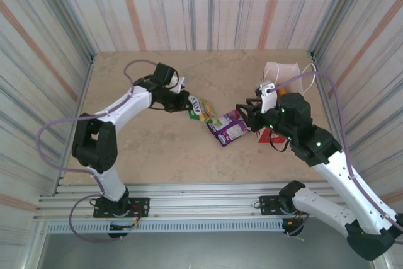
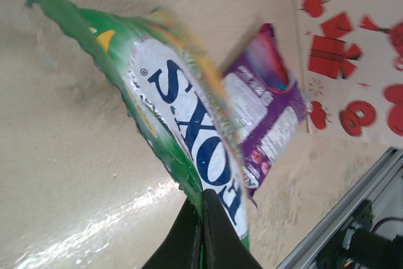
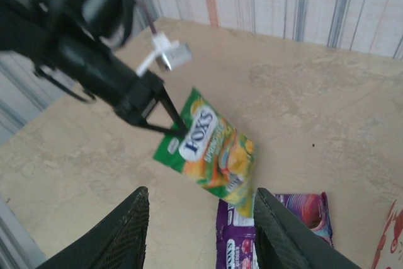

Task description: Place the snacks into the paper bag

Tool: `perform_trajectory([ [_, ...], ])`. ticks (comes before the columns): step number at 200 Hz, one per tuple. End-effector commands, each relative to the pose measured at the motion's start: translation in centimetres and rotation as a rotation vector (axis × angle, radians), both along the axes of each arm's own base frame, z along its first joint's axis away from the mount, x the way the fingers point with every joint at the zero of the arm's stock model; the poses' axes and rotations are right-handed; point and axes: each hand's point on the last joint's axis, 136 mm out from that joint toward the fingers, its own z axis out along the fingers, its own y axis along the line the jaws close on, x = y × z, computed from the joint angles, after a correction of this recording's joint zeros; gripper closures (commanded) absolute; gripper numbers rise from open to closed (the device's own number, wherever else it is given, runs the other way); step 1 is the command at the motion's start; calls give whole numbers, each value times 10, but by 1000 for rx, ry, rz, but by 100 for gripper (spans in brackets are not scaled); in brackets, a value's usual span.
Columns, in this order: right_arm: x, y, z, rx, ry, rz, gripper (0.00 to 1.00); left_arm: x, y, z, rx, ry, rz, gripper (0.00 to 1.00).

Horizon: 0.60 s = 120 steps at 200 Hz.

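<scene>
My left gripper (image 1: 187, 103) is shut on the edge of a green FOX'S snack packet (image 1: 203, 110), lifted at a tilt above the table. In the left wrist view the fingertips (image 2: 203, 205) pinch the packet's (image 2: 182, 111) green edge. A purple snack packet (image 1: 228, 128) lies flat just beyond it, also in the left wrist view (image 2: 267, 118). My right gripper (image 3: 204, 215) hangs open above the purple packet (image 3: 277, 231), facing the FOX'S packet (image 3: 211, 146). The paper bag (image 1: 284, 72) stands at the far right behind the right arm.
Striped walls (image 1: 208, 4) enclose the tan table (image 1: 145, 149) on three sides. An aluminium rail (image 1: 201, 196) runs along the near edge. The bag's printed side (image 2: 352, 61) is close to the purple packet's right.
</scene>
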Motion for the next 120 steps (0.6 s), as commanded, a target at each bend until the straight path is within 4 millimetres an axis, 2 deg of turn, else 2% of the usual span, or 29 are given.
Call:
perform_trajectory([
  [1, 0, 12, 15, -10, -50, 71, 53, -25, 21, 27, 145, -105, -179, 100],
  [40, 7, 26, 11, -25, -60, 125, 52, -32, 40, 64, 285, -245, -333, 100],
  [73, 10, 39, 2, -51, -100, 194, 52, -45, 55, 78, 454, -346, -516, 100],
  [89, 10, 45, -1, -59, -111, 232, 52, -51, 59, 81, 539, -411, -612, 100],
  [107, 4, 53, -1, -75, -127, 305, 51, -59, 55, 91, 536, -471, -658, 100],
  [111, 7, 58, -10, -90, -106, 324, 51, -60, 54, 93, 534, -482, -663, 100],
  [120, 7, 62, -13, -98, -103, 349, 49, -64, 51, 98, 527, -511, -693, 100],
])
